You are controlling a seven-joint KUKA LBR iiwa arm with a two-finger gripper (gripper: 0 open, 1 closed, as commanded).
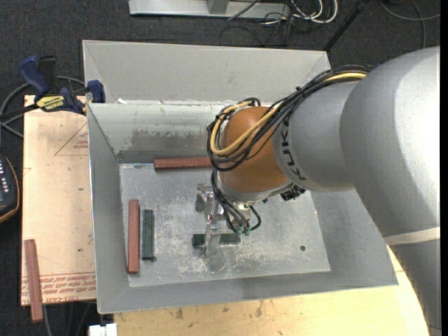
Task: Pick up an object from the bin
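One arm [336,138] from the right, hand [215,240] low over bin floor [280,240], grip unclear.

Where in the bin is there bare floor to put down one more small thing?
In the view, bare floor lies right of the gripper, up to the bin's right wall, and between the dark green bar and the gripper. Crowded: the left edge, with the red-brown bar beside the green one, and under the gripper.
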